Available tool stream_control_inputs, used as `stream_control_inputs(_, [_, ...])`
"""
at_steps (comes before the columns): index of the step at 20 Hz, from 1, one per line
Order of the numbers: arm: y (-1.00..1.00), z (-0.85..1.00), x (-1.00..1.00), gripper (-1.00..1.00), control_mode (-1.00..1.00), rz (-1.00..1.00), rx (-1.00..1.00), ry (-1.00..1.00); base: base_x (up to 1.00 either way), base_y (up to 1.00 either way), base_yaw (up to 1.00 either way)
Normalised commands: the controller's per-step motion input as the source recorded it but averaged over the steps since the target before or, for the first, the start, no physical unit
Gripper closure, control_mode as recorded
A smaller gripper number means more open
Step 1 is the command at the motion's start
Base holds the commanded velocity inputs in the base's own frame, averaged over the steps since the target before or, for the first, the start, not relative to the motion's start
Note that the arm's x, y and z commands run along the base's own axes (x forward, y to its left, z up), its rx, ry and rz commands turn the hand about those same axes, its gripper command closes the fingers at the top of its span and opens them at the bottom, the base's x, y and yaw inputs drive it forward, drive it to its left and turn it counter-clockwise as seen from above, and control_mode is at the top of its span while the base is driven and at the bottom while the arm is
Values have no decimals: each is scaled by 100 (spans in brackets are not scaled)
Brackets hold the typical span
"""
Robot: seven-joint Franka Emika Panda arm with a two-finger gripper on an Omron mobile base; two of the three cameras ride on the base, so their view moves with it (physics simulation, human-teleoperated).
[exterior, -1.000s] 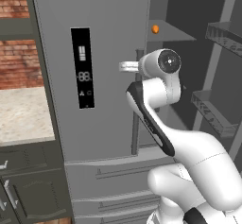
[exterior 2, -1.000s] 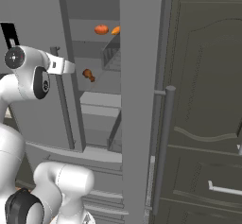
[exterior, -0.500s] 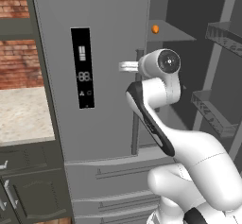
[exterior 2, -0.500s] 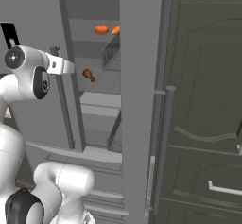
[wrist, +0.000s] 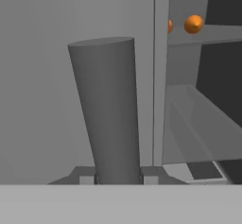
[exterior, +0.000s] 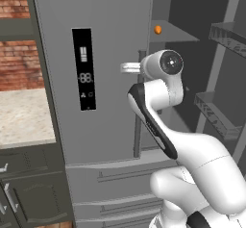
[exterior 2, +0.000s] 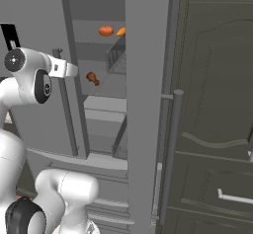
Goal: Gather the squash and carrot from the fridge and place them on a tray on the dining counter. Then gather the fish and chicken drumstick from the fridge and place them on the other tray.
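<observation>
Fingers (wrist: 118,178) clamp the fridge's grey door handle (wrist: 108,109); round orange squash (wrist: 193,24) shelved.

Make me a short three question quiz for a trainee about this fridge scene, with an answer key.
1. True or false: the jaws are closed around the left door handle.
2. Which fridge door stands open: A) the left door, B) the right door?
3. Fill in: the chicken drumstick sits one shelf ____ the orange squash.

Key: 1 true; 2 B; 3 below.
</observation>
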Motion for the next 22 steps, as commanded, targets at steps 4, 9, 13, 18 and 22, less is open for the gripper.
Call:
stream_control_inputs(4, [0, 0, 0, 100, -100, 0, 0, 0, 0, 0, 0])
stream_control_inputs(9, [1, 0, -4, 100, -100, 0, 0, -1, 0, 0, 0])
stream_control_inputs(13, [15, -4, -7, 100, -100, 0, -1, -5, 0, 0, 0])
stream_control_inputs(18, [64, -11, -7, 100, -100, -1, -9, 0, 0, 0, 0])
stream_control_inputs(22, [72, -5, -31, 100, -100, -3, -6, 0, 0, 0, 0])
